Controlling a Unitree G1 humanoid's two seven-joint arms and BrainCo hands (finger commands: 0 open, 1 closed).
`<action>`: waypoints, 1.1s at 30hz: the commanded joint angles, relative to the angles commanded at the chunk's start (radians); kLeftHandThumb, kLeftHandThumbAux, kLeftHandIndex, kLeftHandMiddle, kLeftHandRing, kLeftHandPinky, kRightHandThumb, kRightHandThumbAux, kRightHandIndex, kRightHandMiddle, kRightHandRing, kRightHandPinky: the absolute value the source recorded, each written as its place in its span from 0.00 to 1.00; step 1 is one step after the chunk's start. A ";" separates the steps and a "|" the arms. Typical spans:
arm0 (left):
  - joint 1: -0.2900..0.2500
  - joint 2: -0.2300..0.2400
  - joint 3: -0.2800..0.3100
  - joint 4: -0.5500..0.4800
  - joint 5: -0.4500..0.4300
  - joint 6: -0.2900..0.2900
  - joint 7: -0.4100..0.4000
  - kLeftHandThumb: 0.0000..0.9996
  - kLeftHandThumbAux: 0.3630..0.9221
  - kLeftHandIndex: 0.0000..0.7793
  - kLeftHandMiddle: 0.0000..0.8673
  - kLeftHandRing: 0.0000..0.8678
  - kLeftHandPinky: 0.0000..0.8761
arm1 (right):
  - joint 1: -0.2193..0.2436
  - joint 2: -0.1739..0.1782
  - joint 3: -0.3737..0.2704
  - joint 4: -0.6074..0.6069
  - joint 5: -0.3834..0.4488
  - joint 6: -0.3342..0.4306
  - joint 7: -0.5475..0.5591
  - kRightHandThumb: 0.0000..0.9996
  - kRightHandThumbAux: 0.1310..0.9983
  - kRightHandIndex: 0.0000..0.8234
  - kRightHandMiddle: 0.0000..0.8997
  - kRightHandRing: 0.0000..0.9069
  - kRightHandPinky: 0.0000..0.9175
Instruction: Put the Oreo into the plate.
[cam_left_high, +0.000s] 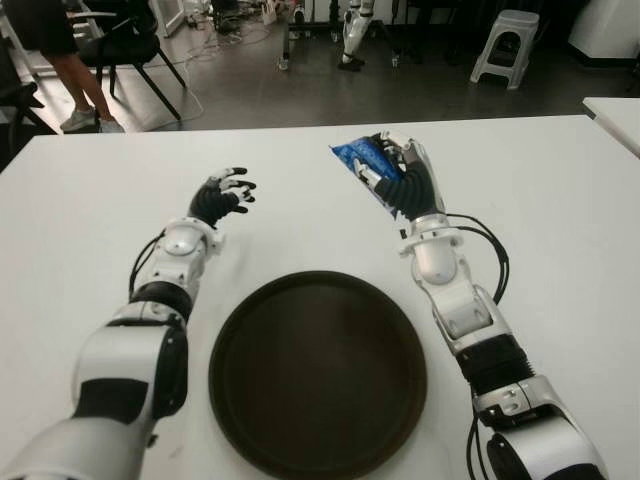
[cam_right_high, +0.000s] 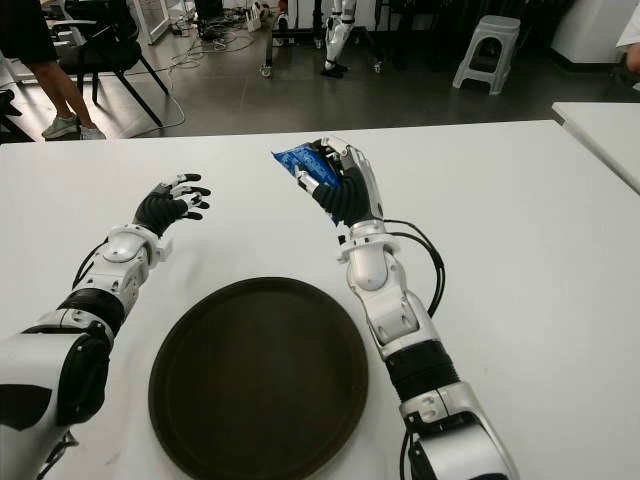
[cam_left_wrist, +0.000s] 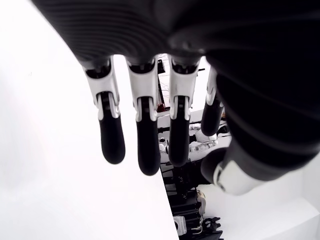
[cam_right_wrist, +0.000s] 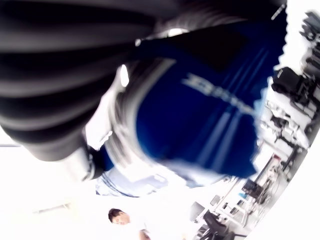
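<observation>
Dark round plate (cam_left_high: 318, 375) empty at lower centre, right hand (cam_left_high: 402, 172) upper centre clamped on blue Oreo packet (cam_left_high: 358, 159), left hand (cam_left_high: 222, 195) centre-left, fingers spread, empty, white table (cam_left_high: 540, 190)

Head stereo pair looks fwd/down at desk (cam_left_high: 560, 200), sharing whole scene; wrist cams v. close behind each hand.

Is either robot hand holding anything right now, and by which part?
The right robot hand grips the blue Oreo packet around its middle; the left robot hand holds nothing.
</observation>
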 joint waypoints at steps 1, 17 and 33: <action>0.000 0.000 0.000 0.000 0.000 0.001 0.000 0.13 0.59 0.27 0.38 0.40 0.43 | 0.020 0.001 0.018 -0.024 -0.004 0.013 0.023 0.85 0.63 0.48 0.59 0.90 0.87; 0.000 -0.006 -0.001 -0.001 0.001 -0.003 0.001 0.12 0.61 0.27 0.38 0.40 0.42 | 0.114 -0.079 0.108 -0.293 0.184 0.211 0.533 0.85 0.63 0.48 0.58 0.90 0.87; -0.002 -0.009 0.001 -0.004 -0.004 -0.001 -0.006 0.09 0.61 0.28 0.38 0.38 0.41 | 0.108 -0.103 0.083 -0.312 0.267 0.253 0.653 0.85 0.63 0.48 0.59 0.91 0.87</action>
